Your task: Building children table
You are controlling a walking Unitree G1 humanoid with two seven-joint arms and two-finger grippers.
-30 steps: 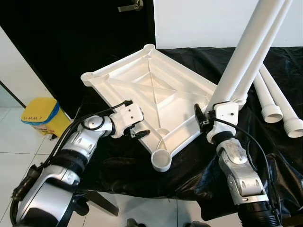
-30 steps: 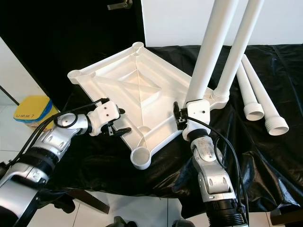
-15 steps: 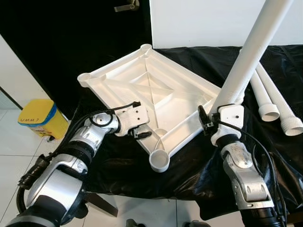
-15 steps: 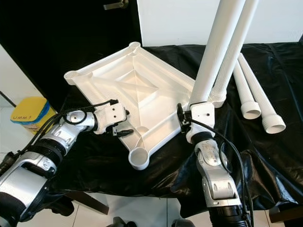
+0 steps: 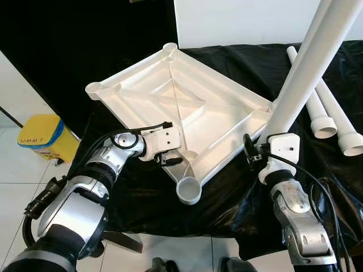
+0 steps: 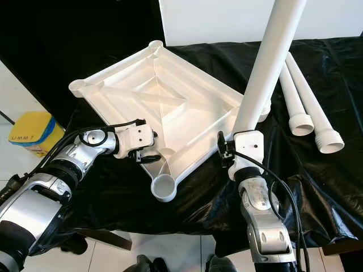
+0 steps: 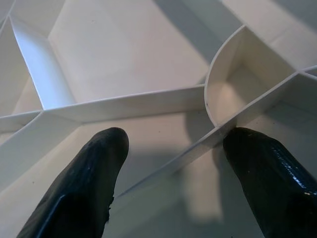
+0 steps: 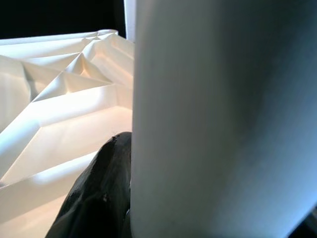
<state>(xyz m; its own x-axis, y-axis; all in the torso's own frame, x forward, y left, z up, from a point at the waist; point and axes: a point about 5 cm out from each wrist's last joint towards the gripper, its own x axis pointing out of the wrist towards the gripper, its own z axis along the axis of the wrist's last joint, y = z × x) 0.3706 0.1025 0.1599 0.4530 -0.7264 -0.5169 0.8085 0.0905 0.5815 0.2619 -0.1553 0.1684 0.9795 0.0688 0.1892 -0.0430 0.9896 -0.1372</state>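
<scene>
The white table top (image 5: 187,96) lies upside down on a black cloth, its ribs and corner sockets facing up. My left gripper (image 5: 170,156) sits on its near left edge, close to the front corner socket (image 5: 189,190). In the left wrist view its fingers (image 7: 94,183) stand open with a rib of the top running between them. My right gripper (image 5: 275,133) is shut on the lower end of a white table leg (image 5: 300,73), held steeply upright by the top's right corner. A ribbed white end (image 6: 264,107) peeks out just behind that leg.
Two more white legs (image 5: 317,113) (image 5: 347,141) lie on the cloth (image 5: 227,192) to the right. A yellow bin (image 5: 42,136) stands on the white tiled floor at the left. A dark door and a white wall close off the back.
The camera has shifted. My left gripper has crept slightly toward the front corner socket. The two upright legs, seen side by side earlier, now overlap near the right corner.
</scene>
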